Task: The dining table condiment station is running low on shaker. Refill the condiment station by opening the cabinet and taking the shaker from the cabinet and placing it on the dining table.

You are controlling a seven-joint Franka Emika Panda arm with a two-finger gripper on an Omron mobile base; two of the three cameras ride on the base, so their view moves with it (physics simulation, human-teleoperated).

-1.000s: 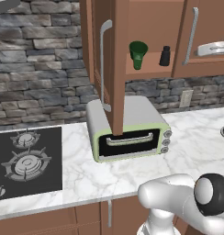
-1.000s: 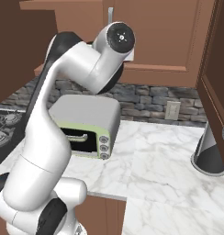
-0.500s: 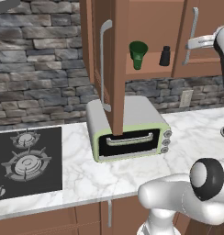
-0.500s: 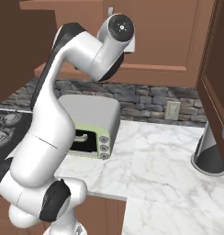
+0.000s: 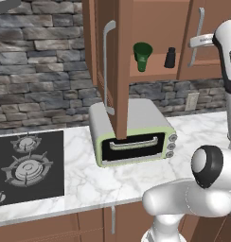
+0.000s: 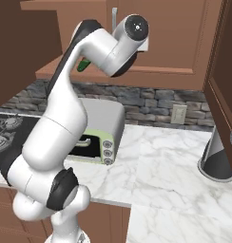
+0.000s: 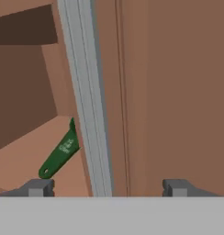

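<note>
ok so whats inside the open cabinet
On the shelf of the open cabinet stand a green funnel-shaped cup and the black shaker. Its swung-out door hides the left part of the shelf.

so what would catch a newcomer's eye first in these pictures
Probably the cabinet, its left door swung open over the pale green toaster oven on the marble counter. On its shelf stand a green funnel-shaped cup and the small black shaker. In the hand view the open pincer faces a long silver handle on a closed door.

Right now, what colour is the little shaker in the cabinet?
Black. The shaker shows best in the left base view, on the cabinet shelf.
</note>
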